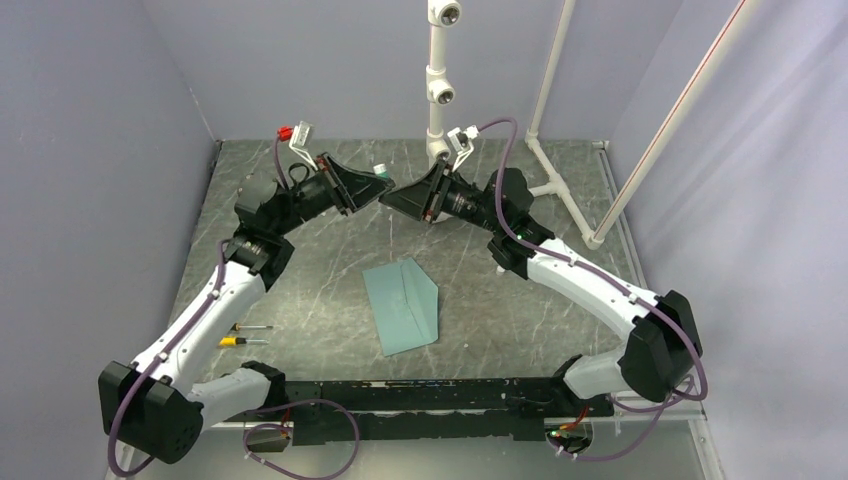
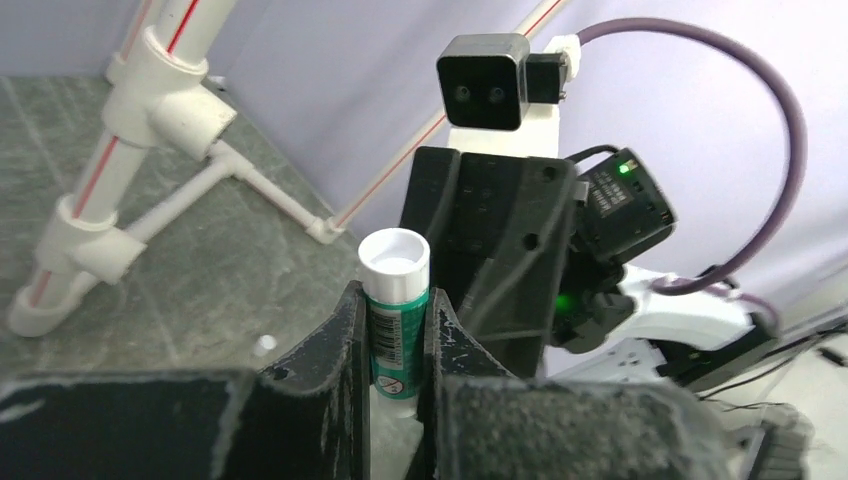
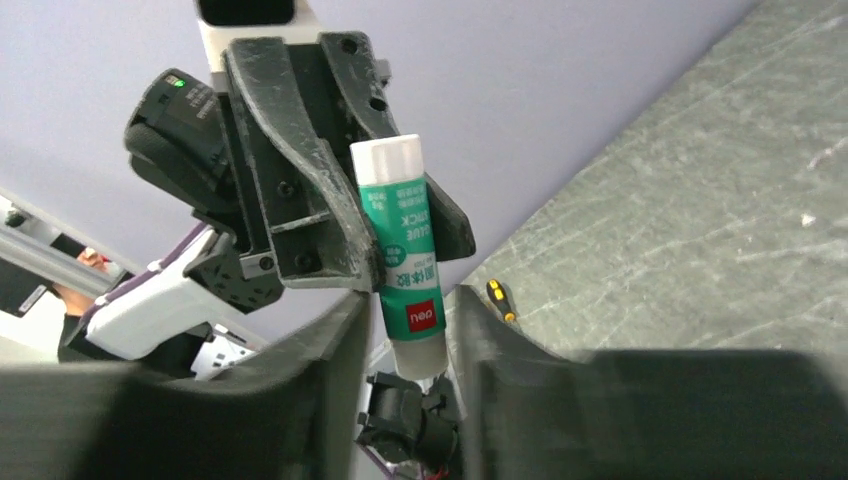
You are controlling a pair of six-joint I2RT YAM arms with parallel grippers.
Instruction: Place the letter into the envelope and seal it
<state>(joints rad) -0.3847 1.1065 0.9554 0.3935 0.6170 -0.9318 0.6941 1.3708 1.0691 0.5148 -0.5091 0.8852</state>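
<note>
The teal envelope [image 1: 402, 305] lies flat on the table's middle with its pointed flap to the right. The letter is not in view. Both arms are raised at the back, tips facing each other. My left gripper [image 1: 383, 183] [image 2: 393, 300] is shut on a green and white glue stick [image 2: 396, 320] [image 3: 405, 250] [image 1: 381, 172]. My right gripper [image 1: 393, 198] [image 3: 410, 315] is open. Its jaws stand either side of the stick's pale lower end with narrow gaps.
A white pipe stand [image 1: 440, 90] [image 2: 130, 150] rises at the back, with slanted pipes to the right. Two small yellow-handled screwdrivers [image 1: 245, 335] [image 3: 500, 298] lie left of the envelope. A small white piece [image 2: 264, 344] lies on the table.
</note>
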